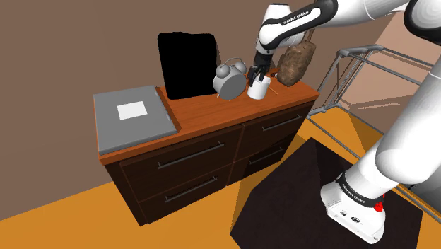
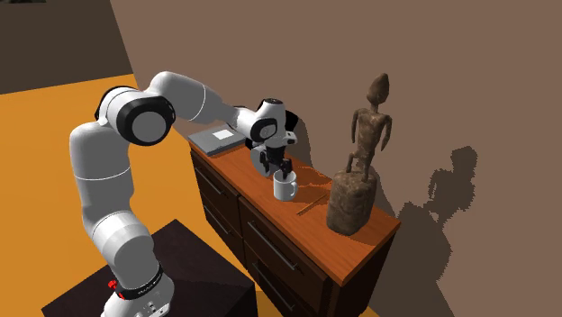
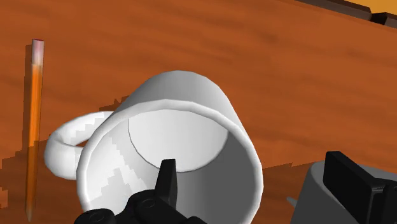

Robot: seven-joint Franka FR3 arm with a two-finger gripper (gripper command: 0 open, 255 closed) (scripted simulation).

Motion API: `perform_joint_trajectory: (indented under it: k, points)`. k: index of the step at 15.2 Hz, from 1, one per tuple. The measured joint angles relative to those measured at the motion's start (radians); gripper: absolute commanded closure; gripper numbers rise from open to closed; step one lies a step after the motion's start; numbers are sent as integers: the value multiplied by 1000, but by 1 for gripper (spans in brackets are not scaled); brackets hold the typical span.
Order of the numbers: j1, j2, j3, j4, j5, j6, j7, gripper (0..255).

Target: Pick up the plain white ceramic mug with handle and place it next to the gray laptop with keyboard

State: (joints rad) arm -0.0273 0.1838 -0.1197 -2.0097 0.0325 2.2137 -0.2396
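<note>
I log the shoulder view looking down past the stand (image 1: 283, 205), the second exterior sighting endwise along the shared worktop (image 1: 205, 117), and the wrist close over the mug (image 3: 184, 121).

White arm (image 2: 99, 171) with dark joints (image 2: 144, 120)

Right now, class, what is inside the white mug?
One black finger of the gripper sits inside the mug; otherwise its white floor looks empty. The finger covers the near inner wall.

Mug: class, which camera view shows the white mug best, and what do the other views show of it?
The wrist view: the mug shows close, with rim, inside and handle clear. The shoulder view shows it small, under the gripper, beside the clock. The second exterior view shows it upright on the dresser.
</note>
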Motion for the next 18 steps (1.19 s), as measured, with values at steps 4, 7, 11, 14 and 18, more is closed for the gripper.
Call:
perform_joint_trajectory:
  k: [4,7,11,14,18]
  points:
    - [0,11,0,-10,2,21,-2,0]
    - [0,12,0,-10,2,22,-2,0]
    - [0,12,0,-10,2,22,-2,255]
    - [0,12,0,-10,2,22,-2,255]
    - [0,12,0,-10,2,22,-2,255]
